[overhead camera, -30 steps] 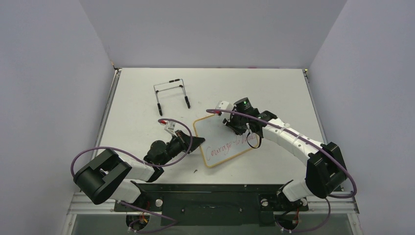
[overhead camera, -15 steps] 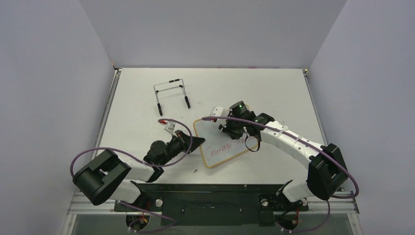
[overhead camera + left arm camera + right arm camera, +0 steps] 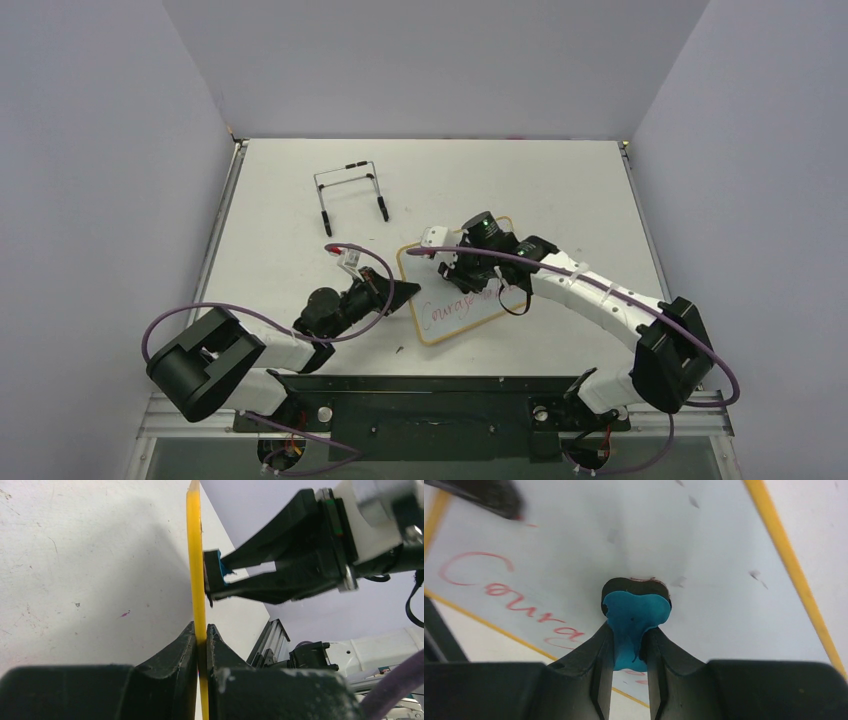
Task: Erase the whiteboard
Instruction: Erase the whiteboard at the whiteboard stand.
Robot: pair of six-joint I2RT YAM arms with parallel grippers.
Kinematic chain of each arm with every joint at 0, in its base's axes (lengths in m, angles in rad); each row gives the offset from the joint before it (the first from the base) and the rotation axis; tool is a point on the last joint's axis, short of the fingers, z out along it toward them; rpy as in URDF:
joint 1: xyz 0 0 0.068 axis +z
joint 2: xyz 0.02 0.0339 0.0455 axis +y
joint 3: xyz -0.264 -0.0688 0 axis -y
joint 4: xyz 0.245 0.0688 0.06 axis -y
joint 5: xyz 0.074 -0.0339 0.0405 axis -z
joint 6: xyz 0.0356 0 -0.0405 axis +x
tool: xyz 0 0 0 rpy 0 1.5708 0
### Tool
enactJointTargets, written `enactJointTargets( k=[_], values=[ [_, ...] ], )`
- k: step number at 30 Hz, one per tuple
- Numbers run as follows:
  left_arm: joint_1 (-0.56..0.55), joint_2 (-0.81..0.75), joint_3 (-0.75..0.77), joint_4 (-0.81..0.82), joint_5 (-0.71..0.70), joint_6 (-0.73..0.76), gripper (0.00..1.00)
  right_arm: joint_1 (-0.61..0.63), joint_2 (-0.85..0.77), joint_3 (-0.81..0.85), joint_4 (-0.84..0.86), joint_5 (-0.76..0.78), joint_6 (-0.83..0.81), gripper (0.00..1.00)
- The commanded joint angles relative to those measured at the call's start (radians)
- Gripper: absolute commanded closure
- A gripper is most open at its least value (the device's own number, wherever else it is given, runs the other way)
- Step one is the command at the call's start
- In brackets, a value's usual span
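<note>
While the left claw [image 3: 200,630] reaches in from the near left, its two black fingers are pinched shut on the thin yellow rim of the whiteboard [image 3: 452,312], gripping the board at its left edge. Behind that arm, well apart from everything else, a silver wire stand [image 3: 350,190] with black ends sits on the pale surface [image 3: 560,180] toward the far left.

The whiteboard lies just in front of the middle of the surface, turned askew so that its left edge faces the left claw. Red writing [image 3: 514,600] runs along its near part, and the first letters read "Coura". The far part of the board is white, with only faint smudges.

Over the board's middle, a blue eraser [image 3: 636,612] stands with its black pad pressed on the white face, just behind the middle of the red letters. The right claw [image 3: 468,270] is closed on the eraser's narrow stem, one finger on each side, with its arm stretching back to the near right.
</note>
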Motion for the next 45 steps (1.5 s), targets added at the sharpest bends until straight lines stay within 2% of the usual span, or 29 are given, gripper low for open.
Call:
enactJointTargets(
  k=[1,2,5,9,14,17,20,23,24,30,35,39,41,44,45],
  values=[
    [-0.02,-0.038,0.052,0.113,0.039,0.013,1.0,0.06,-0.034,0.041,-0.021,-0.113,-0.027,1.0],
    [-0.021,-0.032,0.055,0.111,0.039,0.014,1.0,0.062,-0.035,0.039,-0.012,-0.097,-0.015,1.0],
    [-0.027,-0.015,0.07,0.111,0.04,0.015,1.0,0.043,-0.035,0.022,0.071,0.08,0.036,1.0],
    [-0.035,0.007,0.085,0.115,0.048,0.017,1.0,-0.054,-0.018,0.015,0.116,0.157,0.113,1.0],
    [-0.043,0.019,0.097,0.116,0.057,0.019,1.0,-0.041,-0.04,0.016,0.088,0.042,0.091,1.0],
    [-0.047,0.017,0.097,0.116,0.054,0.02,1.0,0.041,-0.035,0.031,0.015,-0.095,0.015,1.0],
    [-0.051,0.01,0.089,0.116,0.047,0.021,1.0,0.091,-0.026,0.049,-0.042,-0.166,-0.036,1.0],
    [-0.051,-0.004,0.08,0.113,0.039,0.025,1.0,0.091,-0.028,0.044,-0.038,-0.137,-0.039,1.0],
    [-0.052,-0.005,0.077,0.111,0.036,0.026,1.0,0.084,-0.03,0.034,-0.009,-0.084,-0.029,1.0],
    [-0.052,-0.009,0.079,0.114,0.046,0.028,1.0,-0.091,-0.025,-0.004,0.095,0.102,0.086,1.0],
    [-0.051,-0.024,0.062,0.125,0.051,0.03,1.0,-0.096,-0.039,-0.014,0.067,-0.008,0.07,1.0],
    [-0.052,-0.044,0.045,0.125,0.037,0.035,1.0,-0.027,-0.045,0.003,-0.008,-0.182,-0.008,1.0],
    [-0.052,-0.049,0.039,0.124,0.032,0.038,1.0,0.004,-0.04,0.009,-0.036,-0.21,-0.031,1.0],
    [-0.051,-0.051,0.039,0.126,0.031,0.039,1.0,0.013,-0.033,0.014,-0.018,-0.156,-0.008,1.0],
    [-0.051,-0.051,0.039,0.126,0.031,0.039,1.0,0.005,-0.034,0.008,0.018,-0.093,0.006,1.0]
  ],
)
